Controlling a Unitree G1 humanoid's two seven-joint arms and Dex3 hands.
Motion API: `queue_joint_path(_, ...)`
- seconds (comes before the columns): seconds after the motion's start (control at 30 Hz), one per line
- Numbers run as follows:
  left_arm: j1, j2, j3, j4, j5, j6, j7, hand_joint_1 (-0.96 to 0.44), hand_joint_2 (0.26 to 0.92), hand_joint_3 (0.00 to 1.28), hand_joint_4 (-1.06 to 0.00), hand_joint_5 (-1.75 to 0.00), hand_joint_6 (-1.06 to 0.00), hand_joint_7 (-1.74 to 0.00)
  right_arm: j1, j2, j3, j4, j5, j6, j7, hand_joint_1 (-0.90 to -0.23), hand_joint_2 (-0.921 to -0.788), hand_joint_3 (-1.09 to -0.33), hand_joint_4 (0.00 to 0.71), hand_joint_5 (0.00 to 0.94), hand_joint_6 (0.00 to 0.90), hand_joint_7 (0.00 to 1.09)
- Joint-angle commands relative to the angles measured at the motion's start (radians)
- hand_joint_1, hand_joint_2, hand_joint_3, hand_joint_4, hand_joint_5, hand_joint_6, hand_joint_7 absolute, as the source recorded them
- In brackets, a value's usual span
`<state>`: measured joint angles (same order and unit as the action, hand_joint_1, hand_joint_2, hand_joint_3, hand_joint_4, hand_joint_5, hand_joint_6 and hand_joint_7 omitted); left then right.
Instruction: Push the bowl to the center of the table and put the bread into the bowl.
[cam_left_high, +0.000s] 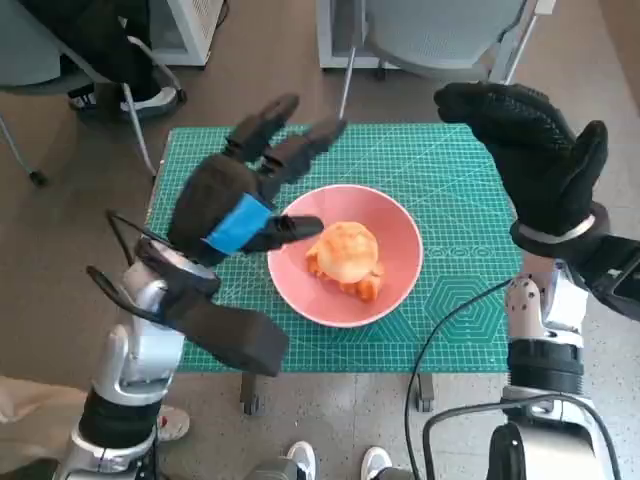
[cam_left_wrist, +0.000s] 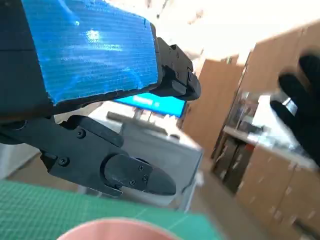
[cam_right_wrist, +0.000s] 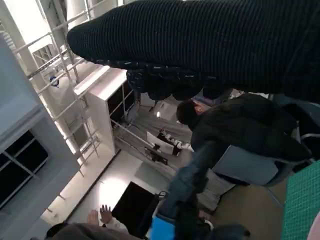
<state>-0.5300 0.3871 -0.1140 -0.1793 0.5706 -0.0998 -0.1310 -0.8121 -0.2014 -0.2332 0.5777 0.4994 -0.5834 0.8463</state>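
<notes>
A pink bowl (cam_left_high: 400, 245) sits near the middle of the green cutting mat (cam_left_high: 450, 180). A golden round piece of bread (cam_left_high: 345, 250) lies inside it. My left hand (cam_left_high: 235, 205) hovers at the bowl's left side, fingers spread and empty, one fingertip high above the rim. My right hand (cam_left_high: 535, 160) is raised above the mat's right part, fingers apart, holding nothing. The left wrist view shows the blue-taped hand (cam_left_wrist: 90, 50), a sliver of the bowl's rim (cam_left_wrist: 115, 227), and my gloved right hand (cam_left_wrist: 302, 107) beyond. The glove (cam_right_wrist: 225, 45) fills the right wrist view's upper part.
The mat covers the small table, with brown floor all round. Chair legs and a person's shoes (cam_left_high: 125, 100) stand beyond the far left corner, a grey chair (cam_left_high: 440, 40) beyond the far edge. Shoes (cam_left_high: 335, 462) show at the near edge. A person in dark clothes (cam_right_wrist: 235, 130) sits nearby.
</notes>
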Motion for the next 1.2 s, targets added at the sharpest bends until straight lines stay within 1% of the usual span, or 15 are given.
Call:
queue_joint_path(0.03, 0.003, 0.001, 0.006, 0.005, -0.018, -0.02, 0.012, -0.57, 0.921, 0.17, -0.28, -0.03, -0.36, -0.18, 0.002, -0.007, 0.004, 0.014, -0.014, 0.008, 0.006, -0.685, -0.921, -0.786, 0.348, 0.002, 0.402, 0.0)
queue_joint_path(0.07, 0.003, -0.002, 0.012, 0.005, -0.027, -0.024, 0.016, -0.57, 0.921, 0.17, -0.28, -0.03, -0.36, -0.18, 0.001, -0.008, 0.004, 0.014, -0.014, 0.008, 0.006, -0.685, -0.921, -0.786, 0.348, 0.002, 0.402, 0.0)
queue_joint_path(0.13, 0.001, -0.041, 0.071, 0.029, -0.166, -0.062, 0.023, -0.57, 0.921, 0.22, -0.27, -0.02, -0.34, -0.17, -0.007, -0.01, 0.003, 0.019, -0.013, 0.005, 0.009, -0.685, -0.921, -0.786, 0.349, 0.002, 0.403, 0.0)
queue_joint_path(0.17, 0.0, -0.054, 0.092, 0.041, -0.221, -0.074, 0.021, -0.58, 0.921, 0.27, -0.26, -0.01, -0.33, -0.16, -0.01, -0.012, 0.002, 0.021, -0.013, 0.005, 0.01, -0.685, -0.921, -0.785, 0.35, 0.002, 0.404, 0.0)
queue_joint_path(0.2, -0.001, -0.061, 0.102, 0.049, -0.253, -0.082, 0.019, -0.58, 0.921, 0.3, -0.25, -0.01, -0.32, -0.15, -0.012, -0.012, 0.002, 0.023, -0.012, 0.004, 0.011, -0.685, -0.921, -0.785, 0.35, 0.002, 0.404, 0.0)
queue_joint_path(0.27, -0.002, -0.061, 0.106, 0.058, -0.271, -0.089, 0.016, -0.59, 0.921, 0.35, -0.25, -0.01, -0.3, -0.14, -0.014, -0.012, 0.002, 0.024, -0.012, 0.004, 0.012, -0.684, -0.921, -0.784, 0.351, 0.002, 0.404, 0.0)
queue_joint_path(0.47, 0.001, -0.066, 0.127, 0.052, -0.315, -0.071, 0.015, -0.61, 0.921, 0.43, -0.27, -0.02, -0.29, -0.14, -0.023, -0.01, 0.003, 0.039, -0.015, -0.005, 0.014, -0.684, -0.921, -0.783, 0.351, 0.002, 0.401, 0.0)
queue_joint_path(0.63, 0.003, -0.074, 0.138, 0.048, -0.34, -0.067, 0.015, -0.62, 0.921, 0.45, -0.31, -0.03, -0.29, -0.14, -0.027, -0.01, 0.004, 0.044, -0.015, -0.009, 0.016, -0.683, -0.921, -0.782, 0.349, 0.001, 0.399, 0.0)
queue_joint_path(0.9, 0.003, -0.073, 0.138, 0.048, -0.343, -0.066, 0.015, -0.63, 0.921, 0.45, -0.31, -0.03, -0.29, -0.14, -0.028, -0.01, 0.004, 0.048, -0.014, -0.012, 0.017, -0.682, -0.921, -0.782, 0.348, 0.0, 0.399, 0.0)
queue_joint_path(0.97, -0.005, -0.113, 0.173, 0.071, -0.443, -0.078, 0.014, -0.61, 0.921, 0.47, -0.32, -0.03, -0.3, -0.15, -0.035, -0.014, 0.004, 0.055, -0.016, -0.017, 0.02, -0.682, -0.921, -0.782, 0.343, 0.0, 0.397, 0.0)
queue_joint_path(1.07, -0.011, -0.136, 0.195, 0.085, -0.507, -0.085, 0.015, -0.6, 0.921, 0.48, -0.32, -0.03, -0.31, -0.16, -0.038, -0.015, 0.004, 0.058, -0.017, -0.021, 0.022, -0.682, -0.921, -0.784, 0.337, 0.0, 0.395, 0.0)
queue_joint_path(1.1, -0.012, -0.139, 0.198, 0.087, -0.516, -0.086, 0.015, -0.6, 0.921, 0.49, -0.32, -0.02, -0.28, -0.23, -0.039, -0.015, 0.004, 0.058, -0.017, -0.022, 0.022, -0.681, -0.921, -0.784, 0.335, 0.0, 0.395, 0.0)
queue_joint_path(1.13, -0.013, -0.141, 0.2, 0.089, -0.523, -0.087, 0.014, -0.6, 0.921, 0.49, -0.33, -0.02, -0.23, -0.33, -0.039, -0.015, 0.005, 0.059, -0.017, -0.022, 0.022, -0.681, -0.921, -0.784, 0.334, 0.0, 0.395, 0.0)
queue_joint_path(1.17, -0.014, -0.145, 0.204, 0.09, -0.535, -0.089, 0.014, -0.6, 0.921, 0.49, -0.33, -0.02, -0.2, -0.38, -0.04, -0.015, 0.005, 0.059, -0.017, -0.023, 0.022, -0.681, -0.921, -0.784, 0.333, 0.0, 0.395, 0.0)
queue_joint_path(1.2, -0.016, -0.15, 0.208, 0.092, -0.548, -0.091, 0.014, -0.6, 0.921, 0.49, -0.33, -0.01, -0.16, -0.46, -0.041, -0.015, 0.005, 0.058, -0.017, -0.024, 0.021, -0.681, -0.921, -0.784, 0.333, 0.0, 0.395, 0.0)
